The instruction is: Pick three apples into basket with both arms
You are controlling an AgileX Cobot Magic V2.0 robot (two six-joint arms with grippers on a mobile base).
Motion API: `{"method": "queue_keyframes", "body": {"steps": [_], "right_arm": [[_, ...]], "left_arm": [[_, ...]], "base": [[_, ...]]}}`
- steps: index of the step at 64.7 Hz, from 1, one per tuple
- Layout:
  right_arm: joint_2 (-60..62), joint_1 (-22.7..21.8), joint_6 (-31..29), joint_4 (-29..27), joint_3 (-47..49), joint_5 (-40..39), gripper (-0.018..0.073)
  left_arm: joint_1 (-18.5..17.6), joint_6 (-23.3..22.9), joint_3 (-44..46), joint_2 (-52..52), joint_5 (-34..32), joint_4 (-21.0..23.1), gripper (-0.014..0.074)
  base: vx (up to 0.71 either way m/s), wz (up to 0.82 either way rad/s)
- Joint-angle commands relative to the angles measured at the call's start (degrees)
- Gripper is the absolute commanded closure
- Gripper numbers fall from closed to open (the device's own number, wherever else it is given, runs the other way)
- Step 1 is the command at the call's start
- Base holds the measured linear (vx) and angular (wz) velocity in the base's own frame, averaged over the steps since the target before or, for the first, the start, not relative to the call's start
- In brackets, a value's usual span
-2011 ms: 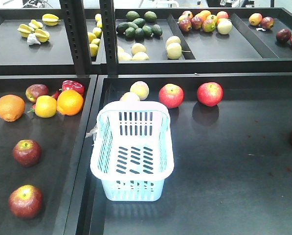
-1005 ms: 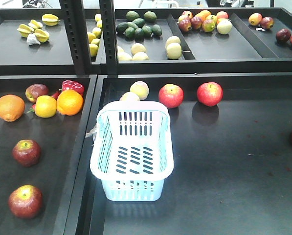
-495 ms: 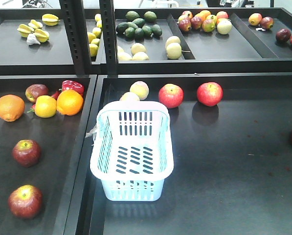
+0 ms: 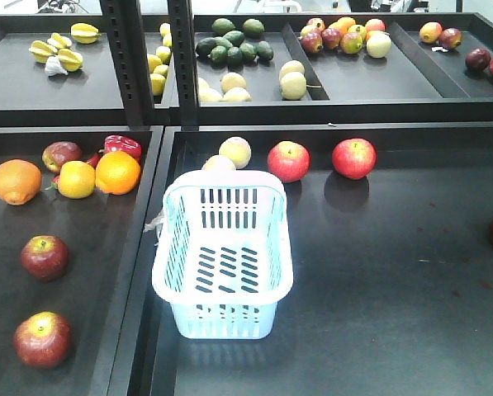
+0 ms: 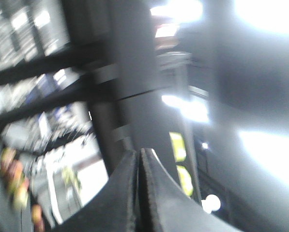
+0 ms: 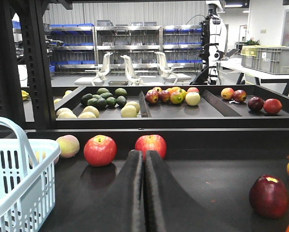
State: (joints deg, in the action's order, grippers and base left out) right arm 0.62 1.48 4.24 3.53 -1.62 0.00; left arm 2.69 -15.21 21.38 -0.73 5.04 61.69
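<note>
The pale blue basket (image 4: 168, 247) stands empty at the left side of the lower right tray; its corner shows at the left of the right wrist view (image 6: 18, 179). Two deep red apples (image 4: 45, 257) (image 4: 42, 338) lie in the lower left tray and a third (image 4: 62, 154) sits by the oranges. Two brighter red apples (image 4: 289, 161) (image 4: 353, 158) rest behind the basket. Neither arm shows in the front view. My right gripper (image 6: 144, 152) is shut and empty, low over the tray, pointing at a red apple (image 6: 150, 144). My left gripper (image 5: 138, 151) is shut and empty in a blurred view of the rack post.
A dark red apple (image 6: 268, 195) lies at the right edge of the tray. Two oranges (image 4: 16, 181) (image 4: 118, 172), a yellow apple (image 4: 77, 179) and pale peaches (image 4: 235, 152) lie nearby. The upper shelf (image 4: 353, 91) holds avocados, pale fruit and mixed apples. A black rack post (image 4: 184, 66) stands behind the basket.
</note>
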Motion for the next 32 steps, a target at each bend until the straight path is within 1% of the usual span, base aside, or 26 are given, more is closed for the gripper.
{"method": "queue_keyframes", "body": {"steps": [1, 6, 8, 15, 20, 25, 32], "right_arm": [[0.61, -0.33, -0.47, -0.03, -0.85, -4.18, 0.0564], [0.61, -0.33, -0.47, -0.03, -0.85, -4.18, 0.0564], [0.61, -0.33, -0.47, -0.03, -0.85, -4.18, 0.0564], [0.61, -0.33, -0.47, -0.03, -0.85, -4.18, 0.0564], [0.61, -0.33, -0.47, -0.03, -0.85, -4.18, 0.0564], [0.61, -0.33, -0.47, -0.03, -0.85, -4.18, 0.0564], [0.61, -0.33, -0.47, -0.03, -0.85, -4.18, 0.0564]], "left_arm": [[0.16, 12.29, 8.42, 2.29, 0.55, 0.8, 0.0603], [0.16, 20.49, 13.84, 5.57, 4.29, 0.8, 0.0603], [0.16, 24.98, 15.68, 7.65, 5.93, 0.87, 0.0603], [0.16, 36.27, 22.27, 15.03, 12.35, 0.87, 0.0603], [0.16, 41.89, 26.52, 20.66, 16.33, 1.1, 0.0603], [0.16, 46.3, 31.06, 26.58, 20.17, 1.43, 0.0603], [0.16, 53.75, 36.67, 35.71, 25.24, 1.43, 0.06]], "base": [[0.0, 0.0], [0.0, 0.0], [0.0, 0.0], [0.0, 0.0], [0.0, 0.0], [0.0, 0.0], [0.0, 0.0]]}}
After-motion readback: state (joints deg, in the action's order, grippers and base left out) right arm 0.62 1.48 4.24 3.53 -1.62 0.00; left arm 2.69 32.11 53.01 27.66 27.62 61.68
